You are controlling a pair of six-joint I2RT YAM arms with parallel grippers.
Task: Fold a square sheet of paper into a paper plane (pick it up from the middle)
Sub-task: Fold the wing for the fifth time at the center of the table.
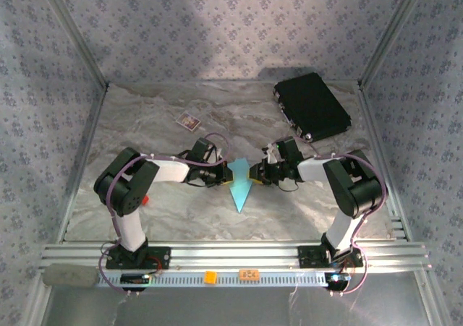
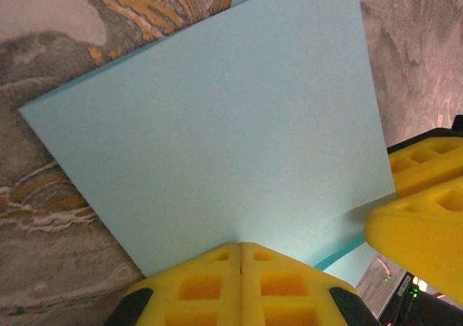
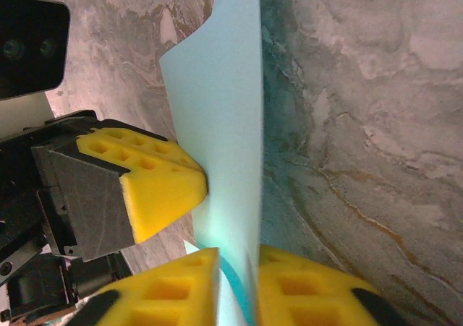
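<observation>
At the middle of the bench (image 1: 145, 203), between the two arms, the light-blue paper (image 1: 239, 183) is held off the marbled surface. From above it reads as a slim pointed shape, broad at the far end and narrowing to a tip that points toward the arm bases.

The left hand (image 1: 223, 173) reaches in from the left and the right hand (image 1: 255, 174) from the right, meeting at the paper's broad end. The left grips one side; the right is closing on the other.

In the left wrist view the left hand's yellow pads (image 2: 210, 282) are pressed together on the near edge of the paper, and a flat blue face spreads away from them. The right hand's yellow pads show at the lower right, touching the paper's corner.

In the right wrist view the paper stands edge-on between the right hand's two pads (image 3: 311, 290) with only a narrow gap — closing on it. The left hand's pad presses against the paper's left face.

A black case (image 1: 312, 108) lies at the far right of the bench, and a small dark card (image 1: 189, 121) lies well apart from it, left of centre.
</observation>
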